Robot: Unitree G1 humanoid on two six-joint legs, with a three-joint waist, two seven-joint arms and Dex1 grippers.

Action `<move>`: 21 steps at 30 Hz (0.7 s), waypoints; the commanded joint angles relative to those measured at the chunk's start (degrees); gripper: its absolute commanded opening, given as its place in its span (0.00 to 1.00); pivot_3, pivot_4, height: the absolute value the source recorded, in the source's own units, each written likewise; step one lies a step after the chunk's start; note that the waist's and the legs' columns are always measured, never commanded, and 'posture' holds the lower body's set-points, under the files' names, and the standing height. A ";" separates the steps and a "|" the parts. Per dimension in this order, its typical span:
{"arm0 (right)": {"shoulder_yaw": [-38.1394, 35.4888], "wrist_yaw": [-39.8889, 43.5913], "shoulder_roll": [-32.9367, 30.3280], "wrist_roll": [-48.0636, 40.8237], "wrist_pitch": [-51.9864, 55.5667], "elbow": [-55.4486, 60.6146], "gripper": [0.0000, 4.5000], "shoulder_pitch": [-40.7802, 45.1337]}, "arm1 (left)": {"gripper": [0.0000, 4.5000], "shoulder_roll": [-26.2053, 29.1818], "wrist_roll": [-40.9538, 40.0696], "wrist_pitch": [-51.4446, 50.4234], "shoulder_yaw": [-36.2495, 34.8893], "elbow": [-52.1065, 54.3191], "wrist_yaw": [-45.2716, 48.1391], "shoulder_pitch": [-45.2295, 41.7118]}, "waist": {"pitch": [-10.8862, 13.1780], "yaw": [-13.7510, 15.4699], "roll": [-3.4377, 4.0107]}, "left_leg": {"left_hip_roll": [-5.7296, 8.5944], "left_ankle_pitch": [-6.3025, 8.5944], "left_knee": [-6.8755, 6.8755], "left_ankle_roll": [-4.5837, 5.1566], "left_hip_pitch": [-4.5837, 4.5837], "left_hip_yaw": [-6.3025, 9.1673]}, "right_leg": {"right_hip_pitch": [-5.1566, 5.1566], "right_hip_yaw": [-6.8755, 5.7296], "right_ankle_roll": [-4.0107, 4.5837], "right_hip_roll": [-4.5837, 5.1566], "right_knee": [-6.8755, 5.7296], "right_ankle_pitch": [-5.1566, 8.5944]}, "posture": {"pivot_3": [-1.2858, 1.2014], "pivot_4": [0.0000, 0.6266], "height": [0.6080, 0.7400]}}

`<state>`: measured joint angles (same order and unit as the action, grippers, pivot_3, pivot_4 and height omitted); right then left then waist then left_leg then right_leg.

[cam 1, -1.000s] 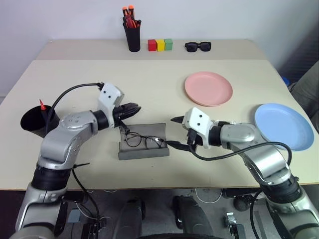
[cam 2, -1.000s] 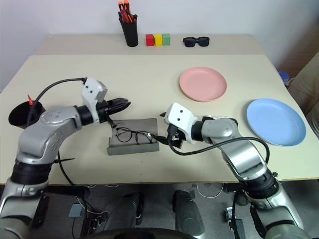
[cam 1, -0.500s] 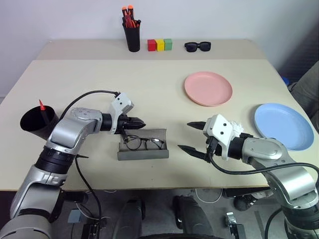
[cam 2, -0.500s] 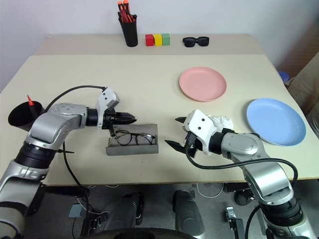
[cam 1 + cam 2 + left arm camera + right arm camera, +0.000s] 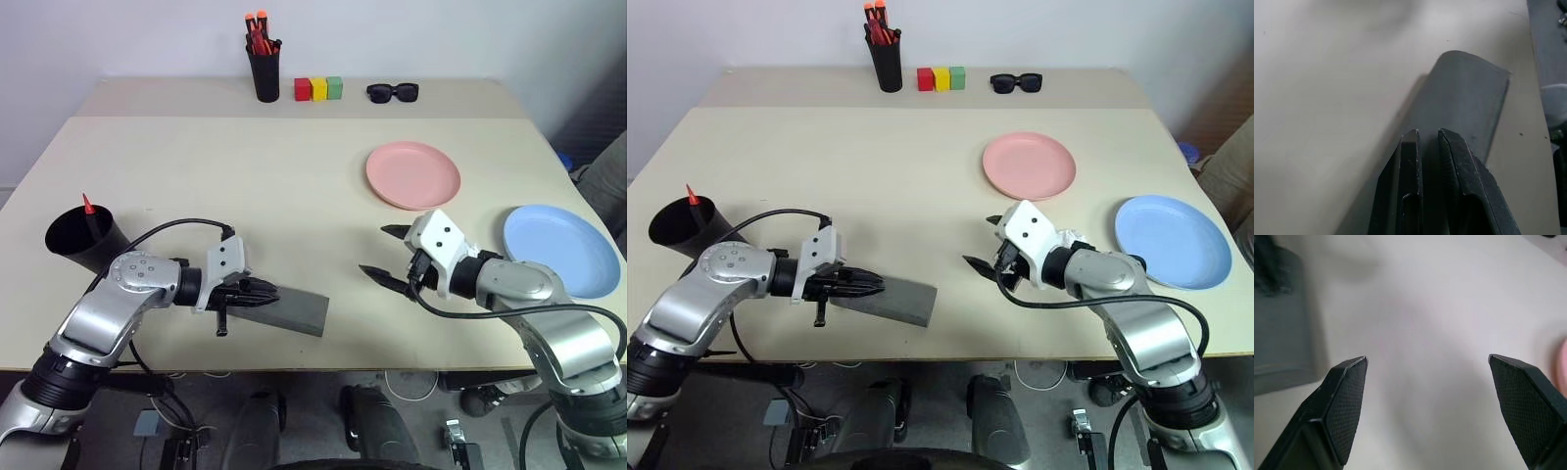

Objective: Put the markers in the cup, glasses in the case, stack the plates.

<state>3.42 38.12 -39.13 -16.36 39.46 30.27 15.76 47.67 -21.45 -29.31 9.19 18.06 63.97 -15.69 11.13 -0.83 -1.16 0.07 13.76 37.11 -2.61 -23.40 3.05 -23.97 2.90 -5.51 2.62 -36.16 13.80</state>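
My left gripper (image 5: pixel 266 292) lies low, pinched shut over the grey case (image 5: pixel 294 309) (now closed); my right gripper (image 5: pixel 386 254) hovers wide open.

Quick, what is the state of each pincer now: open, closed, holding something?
Left pincer: closed, its fingers lying on the grey case.
Right pincer: open, holding nothing.

I've got a beige counter (image 5: pixel 294 186) butted against a plain pale wall (image 5: pixel 441 34), seam running across its far part. Dark floor (image 5: pixel 921 411) under the near edge with cables. Lighting even, soft shadows.
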 commanded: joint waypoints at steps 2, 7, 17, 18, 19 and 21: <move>0.16 -2.71 0.62 3.57 -2.06 -4.82 0.89 3.76 | 0.13 0.19 0.37 3.10 -2.57 2.80 -1.18 3.74 | 0.00 -0.07 0.00 | 0.00 0.00 -0.01 0.00 0.00 -0.02 | 0.00 0.01 0.00 0.00 0.01 0.00 | 0.52 0.24 1.00; 2.82 -8.28 1.70 11.80 -5.47 -17.30 0.89 10.57 | 0.13 -6.75 -3.29 5.77 -8.45 3.02 -8.00 4.71 | 0.00 -0.11 0.02 | 0.00 0.00 0.02 0.00 0.01 -0.01 | 0.00 0.00 0.00 -0.01 -0.02 -0.02 | 0.52 0.24 1.00; 12.36 -13.43 4.99 27.65 -25.38 -51.91 0.89 25.68 | 0.13 -13.61 -7.19 5.44 -12.52 7.05 -14.13 8.73 | 0.01 -0.47 0.03 | 0.04 0.00 -0.01 0.00 0.01 -0.06 | -0.02 0.03 -0.18 -0.02 -0.03 -0.14 | 0.52 0.24 1.00; 13.08 -13.59 5.75 28.61 -27.46 -55.33 0.89 27.05 | 0.13 -13.74 -7.03 5.66 -12.29 7.07 -14.37 8.97 | 0.01 -0.46 0.03 | 0.03 0.00 -0.01 0.00 0.03 -0.06 | -0.02 0.03 -0.18 -0.04 -0.05 -0.14 | 0.52 0.24 1.00; 13.92 -13.67 6.45 29.71 -29.82 -58.68 0.89 28.26 | 0.13 -13.83 -6.80 5.90 -12.02 7.10 -14.65 9.16 | 0.01 -0.46 0.03 | 0.03 -0.01 -0.01 0.00 0.03 -0.05 | -0.02 0.03 -0.18 -0.05 -0.06 -0.14 | 0.52 0.24 1.00; 15.39 -14.16 7.28 31.89 -34.17 -63.81 0.84 30.06 | 0.12 -14.06 -6.53 6.16 -11.78 7.21 -15.35 9.36 | 0.01 -0.47 0.03 | 0.03 -0.01 -0.01 0.00 0.03 -0.06 | -0.02 0.03 -0.18 -0.04 -0.06 -0.15 | 0.52 0.24 1.00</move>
<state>18.06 24.72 -32.09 13.43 9.30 -30.87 43.98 33.70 -27.96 -24.29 -1.93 23.29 49.34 -6.45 11.15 -1.30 -1.13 0.11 13.75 37.10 -2.61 -23.37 2.99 -23.99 2.93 -5.69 2.58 -36.22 13.65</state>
